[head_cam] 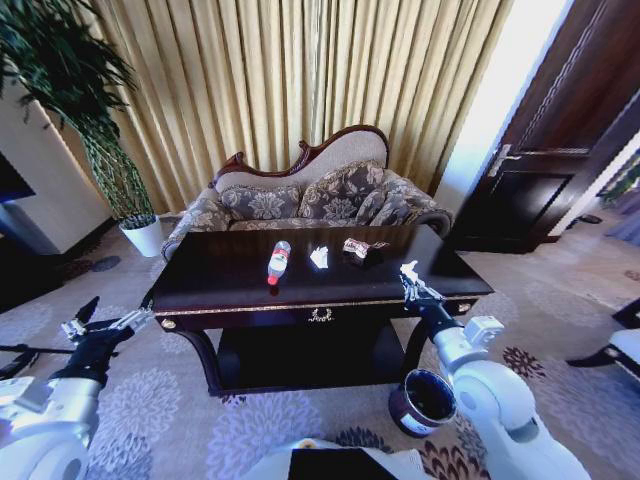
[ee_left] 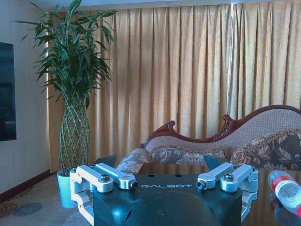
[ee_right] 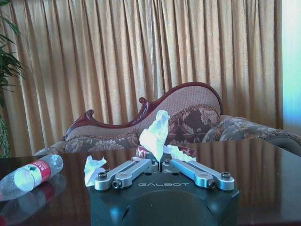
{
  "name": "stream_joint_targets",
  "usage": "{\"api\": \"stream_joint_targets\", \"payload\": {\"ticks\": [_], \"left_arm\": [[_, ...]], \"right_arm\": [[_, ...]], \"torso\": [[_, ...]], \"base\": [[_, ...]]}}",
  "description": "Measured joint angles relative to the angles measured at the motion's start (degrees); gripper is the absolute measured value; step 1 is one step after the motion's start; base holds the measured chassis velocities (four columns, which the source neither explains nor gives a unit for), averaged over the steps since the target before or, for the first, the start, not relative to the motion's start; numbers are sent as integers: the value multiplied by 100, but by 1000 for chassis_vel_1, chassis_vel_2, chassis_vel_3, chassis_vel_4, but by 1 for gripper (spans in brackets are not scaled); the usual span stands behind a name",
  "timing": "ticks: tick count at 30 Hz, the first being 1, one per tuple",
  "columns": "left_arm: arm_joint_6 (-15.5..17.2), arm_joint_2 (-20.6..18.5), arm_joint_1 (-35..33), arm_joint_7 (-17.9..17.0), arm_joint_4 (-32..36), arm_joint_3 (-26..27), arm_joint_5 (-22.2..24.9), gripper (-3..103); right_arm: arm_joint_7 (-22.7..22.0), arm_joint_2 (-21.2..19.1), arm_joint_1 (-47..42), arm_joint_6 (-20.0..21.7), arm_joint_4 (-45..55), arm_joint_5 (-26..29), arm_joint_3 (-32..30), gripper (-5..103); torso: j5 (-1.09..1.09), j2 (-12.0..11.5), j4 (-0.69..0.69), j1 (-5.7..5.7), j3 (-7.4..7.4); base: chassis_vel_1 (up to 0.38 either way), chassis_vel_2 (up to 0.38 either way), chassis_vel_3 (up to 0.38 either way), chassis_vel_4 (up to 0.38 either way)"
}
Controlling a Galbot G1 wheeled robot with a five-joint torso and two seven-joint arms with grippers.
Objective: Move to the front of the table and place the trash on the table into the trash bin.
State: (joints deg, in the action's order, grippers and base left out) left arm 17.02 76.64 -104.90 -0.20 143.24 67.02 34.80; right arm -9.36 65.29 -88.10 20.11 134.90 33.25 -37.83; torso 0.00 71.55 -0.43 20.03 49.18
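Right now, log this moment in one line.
left gripper open, left of table | right gripper shut on white paper over table | bottle, second paper, wrapper on table | trash bin on floor

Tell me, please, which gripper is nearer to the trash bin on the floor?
The right. The right gripper is above the table's front right corner, with the trash bin on the floor below it; the left gripper is off the table's far left end.
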Motion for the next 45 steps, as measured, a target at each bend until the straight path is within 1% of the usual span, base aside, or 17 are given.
{"api": "stream_joint_targets", "payload": {"ticks": [10,15,16,17,20,21,23,24,26,29,31,32,34,40,43,44,45], "left_arm": [[1,4,-18,1,0,-9,-20,100],[-2,4,-6,3,0,-17,-23,100],[-2,4,-6,3,0,-17,-23,100],[-2,7,-5,3,0,-16,-22,100],[-10,18,-14,3,0,-10,-22,100],[-10,18,-14,3,0,-10,-22,100],[-15,19,-24,3,0,-2,-21,100],[-16,18,-22,2,0,-2,-20,100],[-15,18,-15,-4,0,-1,-20,100],[-10,26,4,-19,0,-3,-18,100],[-9,27,4,-19,0,-3,-18,100],[-9,35,1,-23,-1,-3,-18,100],[-13,54,-11,-24,0,2,-18,100],[-23,81,-27,-23,0,8,-18,100],[-29,101,-34,-21,0,22,-18,100],[-30,101,-35,-23,0,31,-18,100],[-30,101,-35,-23,0,31,-18,100]], "right_arm": [[60,44,12,-95,-437,-113,-28,0],[269,67,182,-362,-1819,-334,-49,0],[269,67,182,-362,-1819,-334,-49,0],[302,65,272,-447,-2390,-432,-43,0],[328,65,446,-511,-3339,-458,-34,0],[328,65,446,-511,-3339,-458,-34,0],[349,81,525,-560,-3804,-456,-24,0],[398,103,651,-645,-4332,-556,-5,0],[410,110,712,-676,-4549,-601,5,0],[418,144,1088,-775,-5596,-734,47,0],[418,145,1112,-782,-5656,-741,49,0],[416,155,1335,-844,-6175,-830,74,0],[407,185,1601,-1006,-6742,-978,117,0],[368,282,1885,-1132,-7283,-1223,182,0],[163,380,1964,-1087,-7408,-1426,214,-1],[143,394,1947,-1031,-7355,-1430,215,4],[143,394,1947,-1031,-7355,-1430,215,4]], "torso": [[0,1,0,-2,-1],[0,1,0,-2,-1],[0,1,0,-2,-1],[1,-1,0,1,1],[2,-2,0,4,2],[2,-2,0,4,2],[2,-2,0,4,2],[1,-2,-1,3,1],[0,-1,0,1,0],[0,0,0,0,0],[1,0,-1,0,0],[0,0,-1,0,0],[1,-1,1,1,1],[0,0,0,1,0],[0,0,1,0,0],[0,-1,0,1,0],[0,-1,0,1,0]], "base": [[112,-111,-114,110],[16,-22,-30,24],[0,0,0,0],[0,0,0,0],[0,0,0,0],[0,0,0,0],[0,0,0,0],[0,0,0,0],[0,0,0,0],[0,0,0,0],[0,0,0,0],[0,0,0,0],[0,0,0,0],[0,0,0,0],[0,0,0,0],[0,0,0,0],[0,0,0,0]]}}
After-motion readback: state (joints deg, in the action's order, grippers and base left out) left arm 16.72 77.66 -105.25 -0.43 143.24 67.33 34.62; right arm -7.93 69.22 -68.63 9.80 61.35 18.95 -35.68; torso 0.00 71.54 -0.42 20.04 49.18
